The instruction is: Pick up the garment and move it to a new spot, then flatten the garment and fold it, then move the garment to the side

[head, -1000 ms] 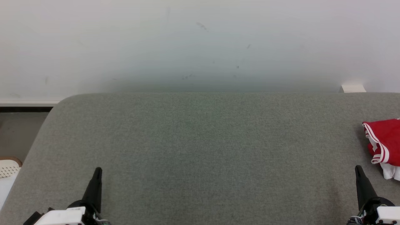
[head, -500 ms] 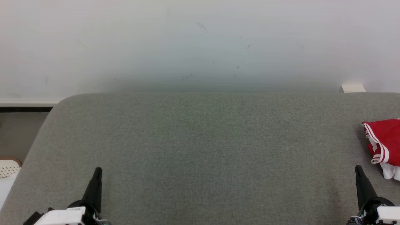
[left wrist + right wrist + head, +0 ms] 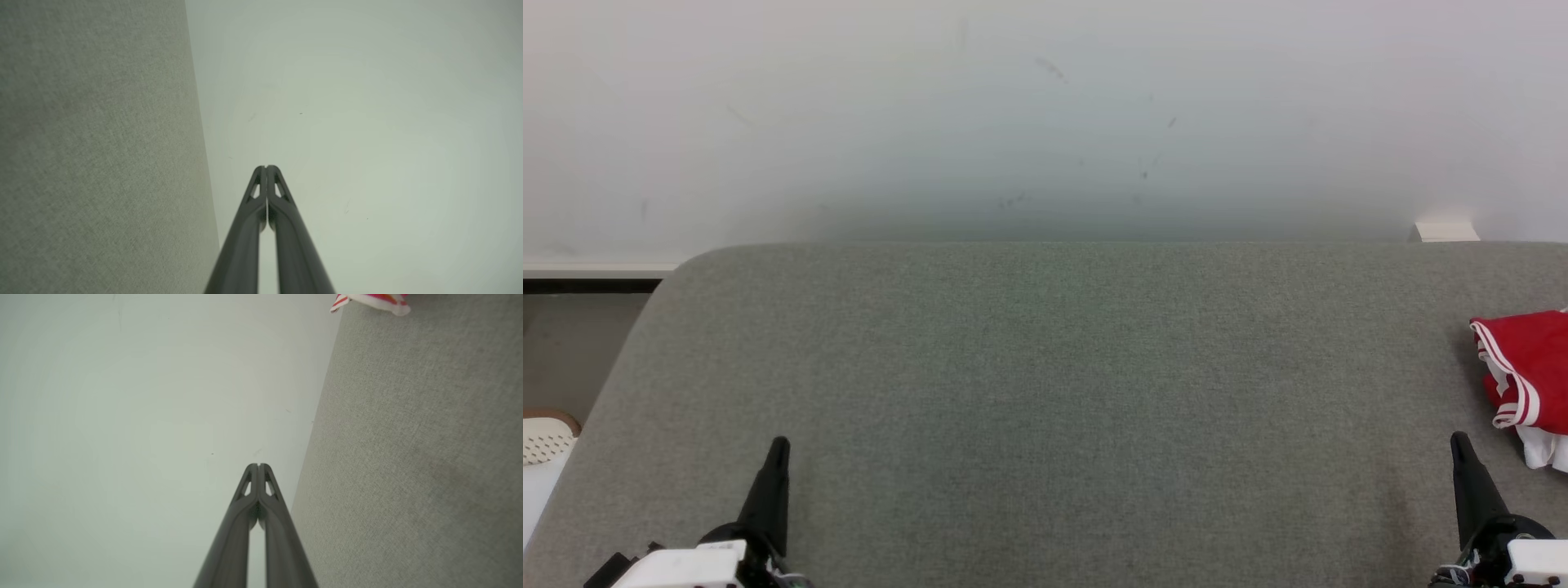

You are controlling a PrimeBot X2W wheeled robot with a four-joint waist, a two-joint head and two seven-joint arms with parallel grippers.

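Logged right gripper (image 3: 1456, 443) pressed together, empty, low over near right of grey padded surface (image 3: 1045, 384). Found left gripper (image 3: 779, 446) likewise closed on nothing, far left. Spotted red-and-white garment (image 3: 1529, 363) crumpled just rightward and beyond right gripper, cut by frame edge; long axis unclear. Judged right arm nearer.

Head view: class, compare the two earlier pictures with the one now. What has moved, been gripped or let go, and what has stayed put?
Nothing visibly changed. The left gripper and right gripper stay shut and empty at the near edge of the grey surface. The garment stays crumpled at its right side, untouched.
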